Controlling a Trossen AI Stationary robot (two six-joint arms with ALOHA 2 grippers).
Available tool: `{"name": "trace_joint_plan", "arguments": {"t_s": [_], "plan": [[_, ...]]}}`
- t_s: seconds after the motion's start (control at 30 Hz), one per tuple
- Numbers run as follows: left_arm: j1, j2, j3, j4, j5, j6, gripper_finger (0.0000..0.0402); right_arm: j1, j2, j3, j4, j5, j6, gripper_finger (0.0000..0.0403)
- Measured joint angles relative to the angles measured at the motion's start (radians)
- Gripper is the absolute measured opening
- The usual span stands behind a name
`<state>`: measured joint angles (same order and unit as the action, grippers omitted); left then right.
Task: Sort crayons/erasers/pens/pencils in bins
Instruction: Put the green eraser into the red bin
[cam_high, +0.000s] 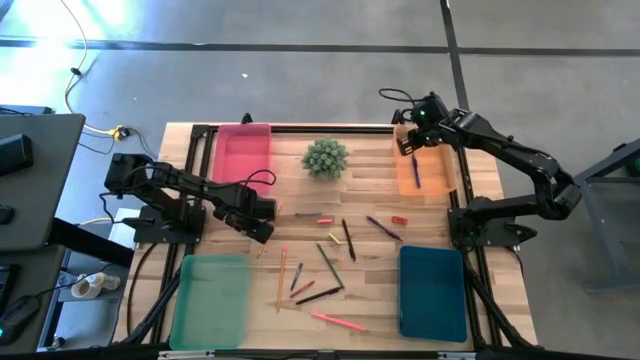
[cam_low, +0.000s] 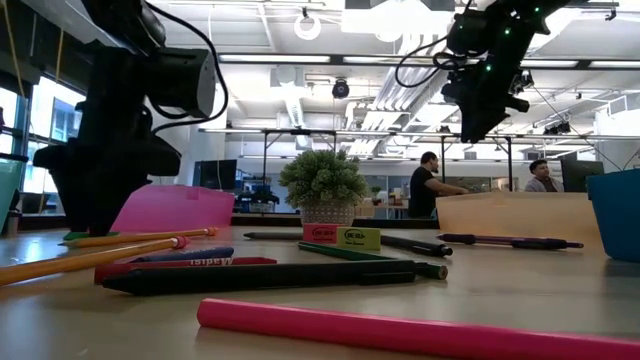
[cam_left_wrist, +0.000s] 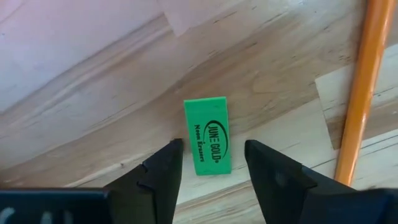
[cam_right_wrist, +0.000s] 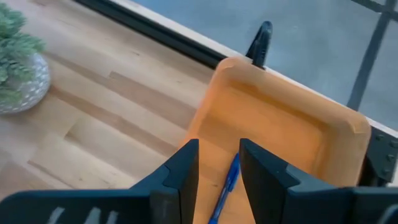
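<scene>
My left gripper (cam_left_wrist: 211, 163): fingers apart, straddling the green eraser (cam_left_wrist: 208, 136) flat on the table, near the pink bin (cam_high: 243, 150), an orange pencil (cam_left_wrist: 360, 93) just right of it | My right gripper (cam_right_wrist: 217, 168): fingers apart, above the orange bin (cam_right_wrist: 292, 134) far right, blue pen (cam_right_wrist: 225, 186) lying inside, nothing held

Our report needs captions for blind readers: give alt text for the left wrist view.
A green eraser lies flat on the wooden table, between the open fingers of the left end effector. An orange pencil lies off to one side.
</scene>
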<state>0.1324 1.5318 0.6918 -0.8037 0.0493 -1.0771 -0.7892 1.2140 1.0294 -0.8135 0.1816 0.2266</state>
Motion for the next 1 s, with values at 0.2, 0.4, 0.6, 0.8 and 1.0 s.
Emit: {"name": "trace_joint_plan", "arguments": {"t_s": [0.2, 0.4, 0.6, 0.8, 1.0], "plan": [[0.001, 0.0, -0.001, 0.007, 0.0, 0.024, 0.0132, 0.0, -0.005, 0.0, -0.003, -0.041, 0.0, 0.0106], [0.001, 0.001, -0.001, 0.008, -0.003, 0.041, 0.0115, 0.049, -0.054, 0.0, 0.013, -0.08, 0.005, 0.0106], [0.001, -0.02, -0.003, 0.012, -0.009, 0.06, 0.0105, 0.143, -0.096, 0.0, 0.018, -0.081, 0.019, 0.0106], [0.004, -0.06, -0.008, 0.016, -0.065, 0.067, 0.0095, 0.215, -0.098, 0.0, 0.019, -0.035, 0.034, 0.0106], [0.002, -0.113, -0.007, 0.017, -0.05, 0.066, 0.009, 0.248, -0.098, 0.0, 0.018, 0.005, 0.034, 0.0106]]}}
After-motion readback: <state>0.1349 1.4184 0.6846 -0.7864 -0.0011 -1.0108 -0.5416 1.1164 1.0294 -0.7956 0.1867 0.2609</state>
